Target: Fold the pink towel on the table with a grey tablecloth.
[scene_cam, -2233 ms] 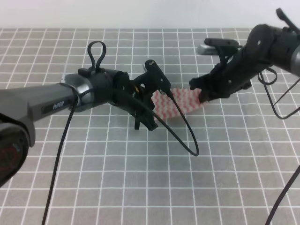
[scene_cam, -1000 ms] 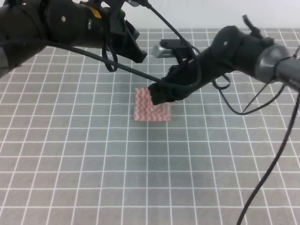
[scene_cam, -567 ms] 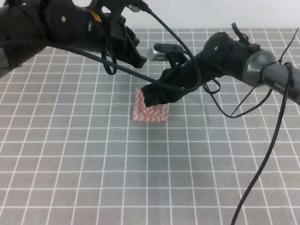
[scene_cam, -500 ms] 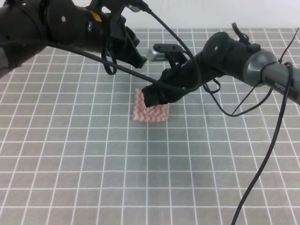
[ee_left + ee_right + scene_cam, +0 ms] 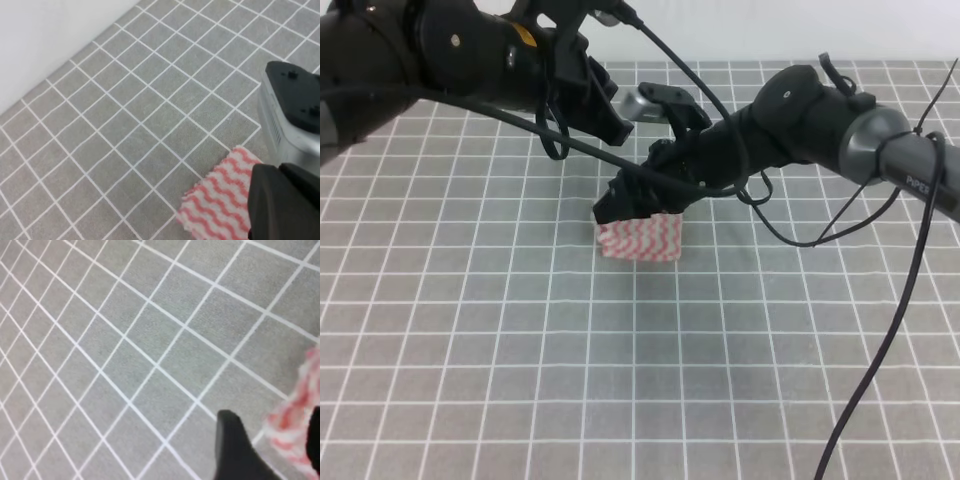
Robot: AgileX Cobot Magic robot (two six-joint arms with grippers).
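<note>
Towel status: pink towel (image 5: 642,238) lies on the table (image 5: 520,380) near centre, already a small compact patch, roughly square, so no clear long axis. Right gripper (image 5: 632,200) sits over its far edge, reaching across from the right and covering the towel's top. In the right wrist view one dark finger (image 5: 234,447) shows with pink cloth just beside it, jaws parted; whether any cloth is actually pinched I can't tell. Left gripper (image 5: 600,105) is raised and pulled back toward the far-left, well apart from the towel; its jaws aren't readable in any view. Left wrist view shows the towel (image 5: 220,197) below the right arm's housing.

Key relation: towel lies directly under and slightly toward the camera from the right gripper, so the right arm is clearly nearer. My read: fold looks nearly done; next is probably a release or press by the right arm.
</note>
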